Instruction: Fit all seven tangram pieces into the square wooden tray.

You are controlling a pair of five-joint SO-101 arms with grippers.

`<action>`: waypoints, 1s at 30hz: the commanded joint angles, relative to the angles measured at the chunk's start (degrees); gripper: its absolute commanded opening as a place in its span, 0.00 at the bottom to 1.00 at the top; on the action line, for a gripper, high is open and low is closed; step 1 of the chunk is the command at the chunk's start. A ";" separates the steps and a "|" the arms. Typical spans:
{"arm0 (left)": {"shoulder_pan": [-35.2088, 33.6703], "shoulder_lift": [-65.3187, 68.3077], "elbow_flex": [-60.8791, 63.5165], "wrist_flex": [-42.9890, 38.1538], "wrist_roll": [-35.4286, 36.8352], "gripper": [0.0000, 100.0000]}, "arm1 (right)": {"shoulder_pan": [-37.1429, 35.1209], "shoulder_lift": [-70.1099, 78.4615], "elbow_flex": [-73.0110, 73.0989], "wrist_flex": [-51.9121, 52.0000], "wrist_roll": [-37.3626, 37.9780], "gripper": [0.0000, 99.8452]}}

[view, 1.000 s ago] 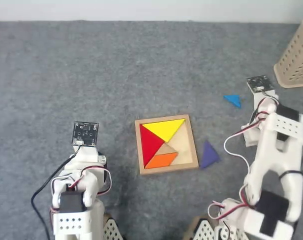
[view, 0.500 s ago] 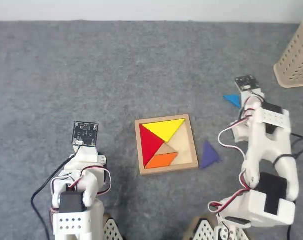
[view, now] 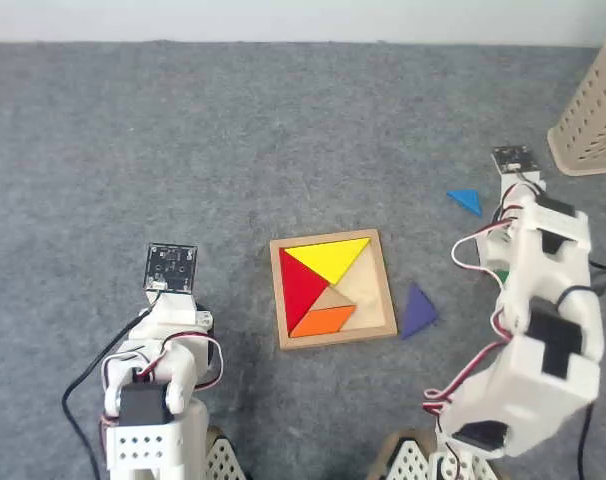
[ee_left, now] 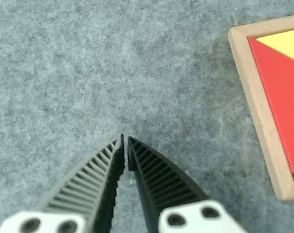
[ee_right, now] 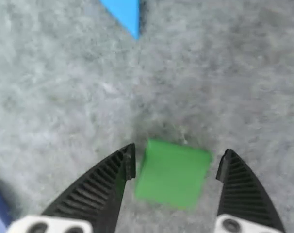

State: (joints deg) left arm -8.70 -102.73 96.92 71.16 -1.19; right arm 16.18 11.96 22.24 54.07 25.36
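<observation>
The square wooden tray (view: 275, 295) lies on the grey table (view: 183, 130), and every place here is given from this tray. Inside it are a yellow triangle (view: 330, 260) along the far edge, a red triangle (view: 299, 285) along the left edge and an orange parallelogram (view: 323, 320) at the near edge. A small tan triangle (view: 333, 298) sits between these three. The right part of the tray is bare wood.

Three pieces lie outside the tray, all on its right side. A purple triangle (view: 418, 310) is just beside the right rim, near the near corner, and does not touch it. A light blue triangle (view: 466, 201) lies farther away, to the right and beyond the far edge. A green square (ee_right: 172, 172) lies flat on the table, farther right of the tray than the purple triangle.

The right claw (ee_right: 178, 150) is spread wide, with one finger on each side of the green square; whether a finger touches it, I cannot tell. The left claw (ee_left: 125, 141) has its fingers pressed together with nothing between them, and it hangs over bare table to the left of the tray's left rim.

A beige perforated basket (view: 593, 110) stands far to the right, beyond the tray's far edge.
</observation>
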 commanded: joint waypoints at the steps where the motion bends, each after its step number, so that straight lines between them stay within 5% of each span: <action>1: -0.09 -0.35 -0.31 0.35 0.35 0.01 | 1.80 2.77 -4.04 -0.84 -0.70 0.27; 15: -0.09 -0.35 -0.31 0.35 0.35 0.01 | 1.36 3.12 -3.69 -0.22 -0.70 0.00; 21: -0.09 -0.35 -0.31 0.35 0.35 0.01 | -2.42 -0.92 -4.66 4.97 -1.23 0.01; 30: -0.09 -0.35 -0.31 0.35 0.35 0.01 | -15.69 -27.47 1.32 15.60 -4.75 0.01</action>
State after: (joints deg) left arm -8.70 -102.73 96.92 71.16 -1.19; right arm 7.82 0.00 19.96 66.99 21.49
